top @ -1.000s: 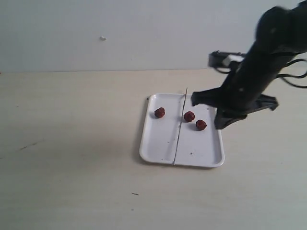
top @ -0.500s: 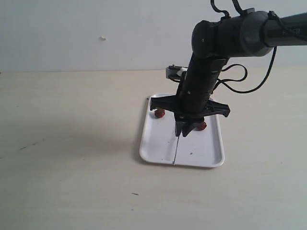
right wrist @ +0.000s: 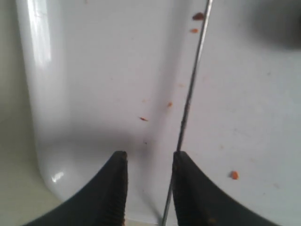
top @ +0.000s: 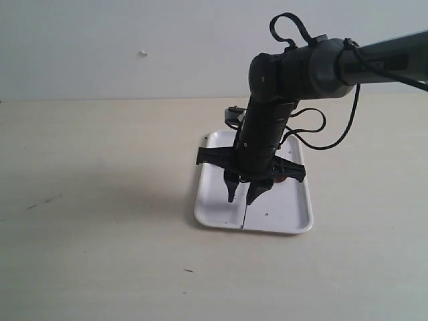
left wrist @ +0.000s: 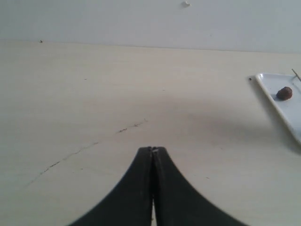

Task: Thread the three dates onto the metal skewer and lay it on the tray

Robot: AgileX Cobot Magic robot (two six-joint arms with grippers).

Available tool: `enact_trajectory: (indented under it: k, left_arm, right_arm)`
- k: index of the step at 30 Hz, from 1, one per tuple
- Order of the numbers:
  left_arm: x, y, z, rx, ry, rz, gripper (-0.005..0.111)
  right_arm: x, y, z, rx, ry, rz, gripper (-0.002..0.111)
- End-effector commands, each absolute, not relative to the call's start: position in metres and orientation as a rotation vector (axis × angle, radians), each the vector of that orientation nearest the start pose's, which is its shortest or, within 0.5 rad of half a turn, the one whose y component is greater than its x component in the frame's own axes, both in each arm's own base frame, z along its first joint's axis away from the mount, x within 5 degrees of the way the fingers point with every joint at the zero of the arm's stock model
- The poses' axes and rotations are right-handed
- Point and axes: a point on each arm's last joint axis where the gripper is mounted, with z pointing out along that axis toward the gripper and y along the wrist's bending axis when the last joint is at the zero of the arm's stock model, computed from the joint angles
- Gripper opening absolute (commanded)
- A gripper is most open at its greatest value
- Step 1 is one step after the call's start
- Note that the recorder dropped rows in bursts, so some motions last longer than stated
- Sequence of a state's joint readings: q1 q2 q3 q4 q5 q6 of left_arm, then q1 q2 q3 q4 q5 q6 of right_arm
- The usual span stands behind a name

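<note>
The right fingers [right wrist: 117, 188] stood spread over the flat white rectangular tray [right wrist: 42, 94], with the thin grey metal skewer [right wrist: 190, 94] lying on it hard beside one finger. Centring the gap on the skewer before closing seemed wise. The left fingers [left wrist: 141, 188] hung pressed together above the pale counter [left wrist: 94, 94].

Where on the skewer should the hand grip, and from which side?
Probably take the skewer near the end under the right hand, from straight above, one finger on each side: the thin rod lies flat, lengthwise on the tray, so only its sides can be pinched.
</note>
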State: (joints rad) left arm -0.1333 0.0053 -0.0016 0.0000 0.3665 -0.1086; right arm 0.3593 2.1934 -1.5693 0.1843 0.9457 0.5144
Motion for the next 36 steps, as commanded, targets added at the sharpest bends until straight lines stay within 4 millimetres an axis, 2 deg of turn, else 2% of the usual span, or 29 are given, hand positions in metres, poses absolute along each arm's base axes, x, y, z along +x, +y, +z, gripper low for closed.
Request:
enact_trajectory:
  k: [1,9,14,24,31,34,36]
  left_arm:
    - [0.053,-0.007,0.181,0.022,1.843,-0.169,0.000]
    - [0.053,-0.007,0.181,0.022,1.843,-0.169,0.000]
    - [0.053,-0.007,0.181,0.022,1.843,-0.169,0.000]
    - [0.053,-0.007,0.181,0.022,1.843,-0.169,0.000]
    - [0.053,-0.007,0.181,0.022,1.843,-0.169,0.000]
    - [0.053,-0.007,0.181,0.022,1.843,-0.169,0.000]
    - [0.053,-0.007,0.181,0.022,1.843,-0.169,0.000]
  right_arm:
    - [0.402,0.162,0.130,0.448,3.056,0.231,0.034]
    - [0.403,0.161,0.130,0.461,3.047,0.208,0.034]
    - [0.402,0.161,0.128,0.474,3.031,0.134,0.034]
    - [0.402,0.162,0.128,0.481,3.031,0.129,0.034]
    - [0.401,0.166,0.106,0.488,3.068,0.112,0.033]
    - [0.401,0.167,0.103,0.504,3.072,0.128,0.025]
    - [0.401,0.167,0.103,0.504,3.072,0.128,0.014]
